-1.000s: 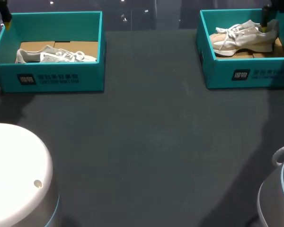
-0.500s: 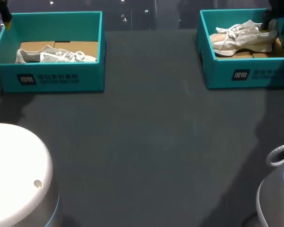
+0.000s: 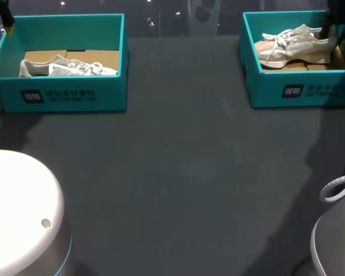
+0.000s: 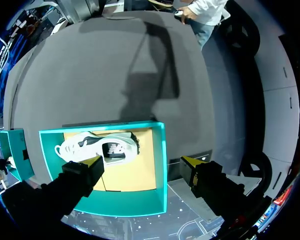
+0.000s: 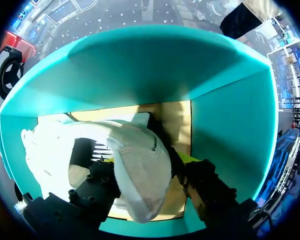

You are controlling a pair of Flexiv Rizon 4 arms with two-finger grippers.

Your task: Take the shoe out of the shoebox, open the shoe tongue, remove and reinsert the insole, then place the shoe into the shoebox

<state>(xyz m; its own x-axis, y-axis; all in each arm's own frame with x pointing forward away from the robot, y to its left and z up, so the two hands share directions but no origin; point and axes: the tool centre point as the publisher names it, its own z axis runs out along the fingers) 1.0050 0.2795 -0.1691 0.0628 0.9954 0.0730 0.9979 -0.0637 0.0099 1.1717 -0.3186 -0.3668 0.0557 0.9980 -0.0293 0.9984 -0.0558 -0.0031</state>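
Note:
Two teal shoeboxes stand at the back of the dark table. The left shoebox (image 3: pixel 63 95) (image 4: pixel 160 165) holds a pale grey shoe (image 3: pixel 66 68) (image 4: pixel 97 148) standing upright on brown cardboard. My left gripper (image 3: pixel 7 20) (image 4: pixel 142 162) hangs open above that box's far left corner, holding nothing. The right shoebox (image 3: pixel 299 89) (image 5: pixel 140 70) holds a white laced shoe (image 3: pixel 296 46) (image 5: pixel 135 155). My right gripper (image 3: pixel 332 26) (image 5: pixel 145 170) is down inside this box, open, straddling the shoe's heel, with a thin dark gap still showing beside one fingertip (image 5: pixel 187 161).
The white bases of my arms sit at the near left (image 3: pixel 17 213) and near right (image 3: pixel 336 236) corners. A wide stretch of dark table (image 3: pixel 184 161) lies between the two boxes.
My right gripper has sunk lower at the shoe's heel and its fingers have drawn closer together. The left arm and both shoes have stayed put.

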